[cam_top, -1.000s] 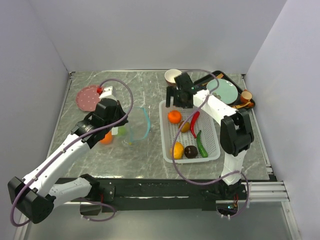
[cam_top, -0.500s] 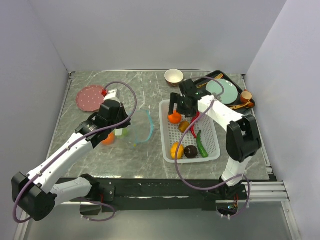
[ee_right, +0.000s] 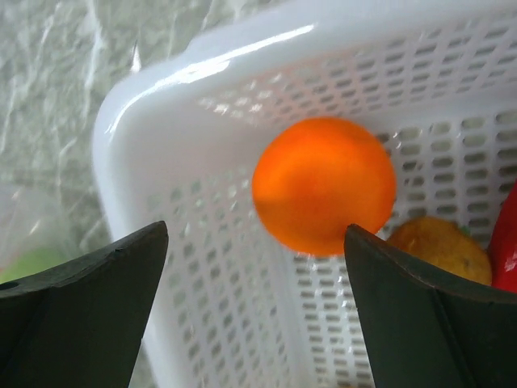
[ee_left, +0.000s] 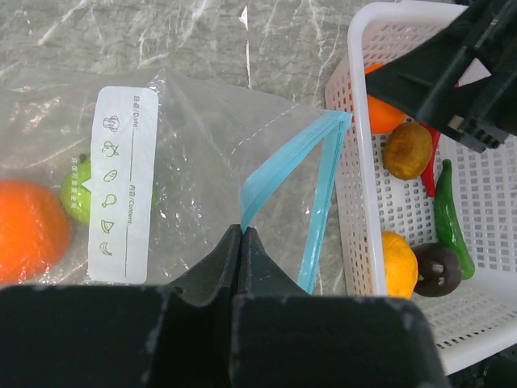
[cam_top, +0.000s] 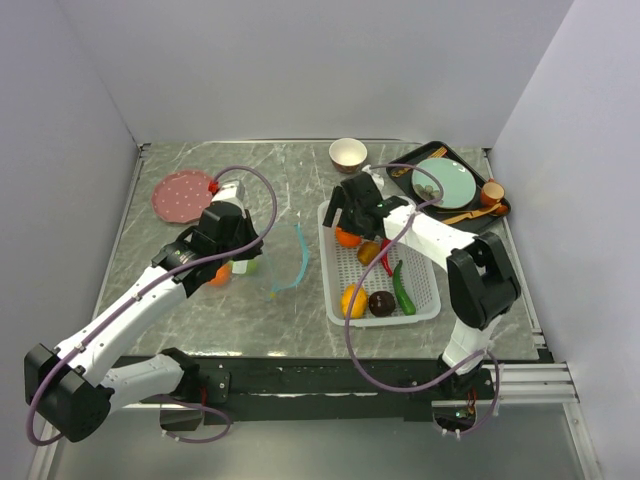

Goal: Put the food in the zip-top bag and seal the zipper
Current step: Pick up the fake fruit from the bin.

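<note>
While the left gripper pinches the zip-top bag at its teal zipper, mouth agape, the bagged orange and green apple lie inside. Right gripper: fingers spread, above the basket orange in the white basket's far-left corner.

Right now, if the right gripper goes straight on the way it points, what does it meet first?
The right gripper would most likely meet the orange in the white basket, which sits ahead of its open jaws; depth is hard to judge.
</note>
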{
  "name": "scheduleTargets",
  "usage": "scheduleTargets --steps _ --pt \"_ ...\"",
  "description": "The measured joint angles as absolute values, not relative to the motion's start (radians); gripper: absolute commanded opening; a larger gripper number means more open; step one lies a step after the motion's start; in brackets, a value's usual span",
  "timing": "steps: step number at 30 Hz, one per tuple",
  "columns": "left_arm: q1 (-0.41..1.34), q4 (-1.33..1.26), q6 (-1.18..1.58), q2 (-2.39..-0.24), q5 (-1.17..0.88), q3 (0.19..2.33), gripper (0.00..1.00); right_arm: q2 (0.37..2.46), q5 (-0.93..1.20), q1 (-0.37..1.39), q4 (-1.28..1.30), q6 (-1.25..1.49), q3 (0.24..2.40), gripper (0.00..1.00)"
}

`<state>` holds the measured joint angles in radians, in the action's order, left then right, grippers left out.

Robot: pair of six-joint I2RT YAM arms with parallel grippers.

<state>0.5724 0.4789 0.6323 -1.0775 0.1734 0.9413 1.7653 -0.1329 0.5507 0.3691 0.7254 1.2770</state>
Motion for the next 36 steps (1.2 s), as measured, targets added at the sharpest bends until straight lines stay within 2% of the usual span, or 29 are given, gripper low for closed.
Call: scheduleTargets --steps 12,16,24,26,27,29,36 --pt "0.572 0.480 0.666 -1.078 0.179 0.935 0.01 1.813 -0.262 0.529 0.382 0.691 1.295 0.93" --pt "0.572 0.480 0.674 -1.085 0.180 0.935 0.01 1.813 -0.252 0.518 0.376 0.673 1.293 0.79" --pt "0.572 0.486 0.677 -1.127 0.182 0.935 0.01 1.816 -0.192 0.495 0.355 0.612 1.272 0.64" --pt "0.572 0.487 0.679 -1.137 0.182 0.935 0.01 1.815 -0.184 0.492 0.347 0.600 1.269 0.68" --pt "0.572 0.485 0.683 -1.143 0.181 0.935 0.01 1.814 -0.179 0.490 0.346 0.593 1.269 0.78" --pt "0.572 0.483 0.693 -1.156 0.179 0.936 0.01 1.814 -0.167 0.484 0.345 0.582 1.269 0.91" --pt "0.572 0.484 0.706 -1.175 0.172 0.936 0.01 1.814 -0.147 0.463 0.358 0.548 1.269 0.95"
